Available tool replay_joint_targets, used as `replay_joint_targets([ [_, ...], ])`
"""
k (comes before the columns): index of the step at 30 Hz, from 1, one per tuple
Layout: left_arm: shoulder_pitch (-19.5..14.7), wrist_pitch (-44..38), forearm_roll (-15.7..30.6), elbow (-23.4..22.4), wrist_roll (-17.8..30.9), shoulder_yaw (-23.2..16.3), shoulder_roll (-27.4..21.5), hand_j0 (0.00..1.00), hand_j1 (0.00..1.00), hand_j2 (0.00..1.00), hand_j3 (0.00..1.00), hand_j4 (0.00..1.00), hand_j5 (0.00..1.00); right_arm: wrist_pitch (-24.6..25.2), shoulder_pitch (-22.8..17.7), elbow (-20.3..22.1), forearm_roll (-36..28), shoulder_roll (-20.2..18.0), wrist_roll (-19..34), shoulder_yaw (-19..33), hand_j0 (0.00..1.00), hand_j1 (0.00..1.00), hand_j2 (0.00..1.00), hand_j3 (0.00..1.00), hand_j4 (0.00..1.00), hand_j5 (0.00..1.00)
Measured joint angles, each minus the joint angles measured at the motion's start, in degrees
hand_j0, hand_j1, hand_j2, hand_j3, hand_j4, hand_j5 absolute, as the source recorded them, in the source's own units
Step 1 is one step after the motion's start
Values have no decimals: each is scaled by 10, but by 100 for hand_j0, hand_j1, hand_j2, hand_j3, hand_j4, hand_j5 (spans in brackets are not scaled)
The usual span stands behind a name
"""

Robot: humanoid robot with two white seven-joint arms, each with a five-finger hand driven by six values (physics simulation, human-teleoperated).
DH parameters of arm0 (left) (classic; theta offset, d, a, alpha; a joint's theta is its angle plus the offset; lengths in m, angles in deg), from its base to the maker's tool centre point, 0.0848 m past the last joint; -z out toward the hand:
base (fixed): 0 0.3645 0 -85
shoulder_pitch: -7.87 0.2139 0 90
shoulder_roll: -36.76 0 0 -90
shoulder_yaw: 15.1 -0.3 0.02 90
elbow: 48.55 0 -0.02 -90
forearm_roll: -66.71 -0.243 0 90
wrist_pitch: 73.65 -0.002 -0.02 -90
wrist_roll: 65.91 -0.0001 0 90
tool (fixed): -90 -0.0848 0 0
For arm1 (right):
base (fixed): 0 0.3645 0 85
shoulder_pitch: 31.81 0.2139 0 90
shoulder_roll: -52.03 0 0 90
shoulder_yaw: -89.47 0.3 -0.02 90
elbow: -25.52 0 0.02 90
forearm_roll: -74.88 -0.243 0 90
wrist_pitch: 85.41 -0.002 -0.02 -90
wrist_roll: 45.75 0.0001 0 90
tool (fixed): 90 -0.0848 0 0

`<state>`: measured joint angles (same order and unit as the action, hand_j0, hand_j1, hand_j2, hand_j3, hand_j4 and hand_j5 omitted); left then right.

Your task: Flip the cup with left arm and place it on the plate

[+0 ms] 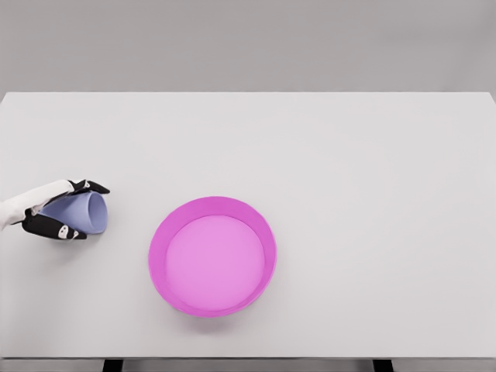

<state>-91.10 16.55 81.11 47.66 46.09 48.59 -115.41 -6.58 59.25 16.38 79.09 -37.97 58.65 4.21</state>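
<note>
Head view, and the action sits far out at the left edge of the white rectangular table point(325, 147). The left hand point(54, 211), white at the wrist with black fingers point(91, 186), comes in from the left border and is wrapped around the pale blue-lilac tapered cup point(81, 212). The grip is closed on it: one dark finger runs along the top of the cup, other dark fingers curl under its lower side, and the cup body shows between them. The cup is tipped onto its side, its round end facing right, away from the palm and toward the middle of the table. Whether that end is the mouth or the base, I cannot tell. A faint shadow lies beneath the hand on the tabletop; whether the cup touches the surface or is slightly lifted is not clear.

Beyond the fingertips, to the right and a little lower, sits the round magenta plastic plate point(159, 240) with a raised rim and a lighter pink floor. It is near the cup but clearly apart from it, with bare white table showing between the fingers and the plate's left rim. Between cup and plate there is only open tabletop.
</note>
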Motion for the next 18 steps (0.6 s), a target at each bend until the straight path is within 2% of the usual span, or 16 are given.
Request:
replay_joint_targets([
  [3, -8, 7, 9, 2, 0, 0, 0, 69, 69, 69, 69, 69, 69, 0, 0, 0, 0, 0, 0, 0, 100, 100, 100, 100, 100, 100],
  [4, -7, 20, 15, 4, 0, 0, 0, 63, 63, 63, 63, 63, 63, 0, 0, 0, 0, 0, 0, 0, 100, 100, 100, 100, 100, 100],
  [10, -6, 141, 88, 38, -5, -1, 4, 58, 58, 58, 58, 58, 58, 0, 0, 0, 0, 0, 0, 0, 100, 100, 100, 100, 100, 100],
  [14, -8, 205, 126, 45, -4, -1, 27, 58, 58, 58, 58, 58, 58, 0, 0, 0, 0, 0, 0, 0, 100, 100, 100, 100, 100, 100],
  [18, -13, 239, 156, 48, -1, -2, 71, 57, 57, 57, 57, 57, 57, 0, 0, 0, 0, 0, 0, 0, 100, 100, 100, 100, 100, 100],
])
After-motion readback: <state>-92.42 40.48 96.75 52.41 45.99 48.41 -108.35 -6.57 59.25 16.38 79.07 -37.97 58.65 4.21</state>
